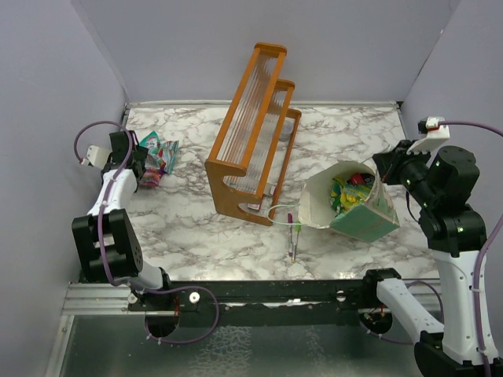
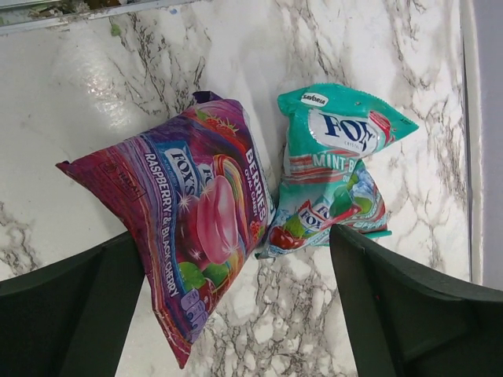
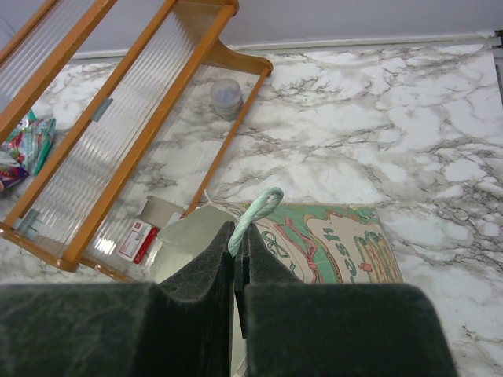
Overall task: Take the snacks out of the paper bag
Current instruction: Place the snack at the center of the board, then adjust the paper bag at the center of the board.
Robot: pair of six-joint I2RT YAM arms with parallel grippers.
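Two arms work over a marbled surface (image 1: 204,236).

Top external view:
- The left gripper (image 1: 148,169) hangs over the far-left area, above a teal packet (image 1: 163,149) and a magenta packet (image 1: 152,179) lying on the surface.
- The paper bag (image 1: 369,221) is tipped over at the right, mouth facing left. More snacks (image 1: 350,191) in yellow, green and red show inside it.
- The right gripper (image 1: 385,166) sits at the bag's far upper rim.
- An orange wooden rack (image 1: 255,133) stands between the bag and the packets.
- Two marker pens (image 1: 293,236) lie near the bag's mouth.

Left wrist view:
- The fingers (image 2: 71,314) stand wide apart, one at each lower corner of the view.
- The magenta packet (image 2: 196,220) and the teal packet (image 2: 338,129) lie side by side on the surface between them.
- A third packet (image 2: 326,216) lies partly under the teal one.
- Neither finger clamps a packet.
- The magenta packet's edge overlaps the left-hand finger in the view. Contact cannot be confirmed.

Right wrist view:
- The fingers (image 3: 196,314) are pressed together on a pale green cord handle (image 3: 259,208), whose loop rises from between them.
- The bag's printed face (image 3: 330,243) lies just beyond the fingertips.
- The rack fills the upper left.
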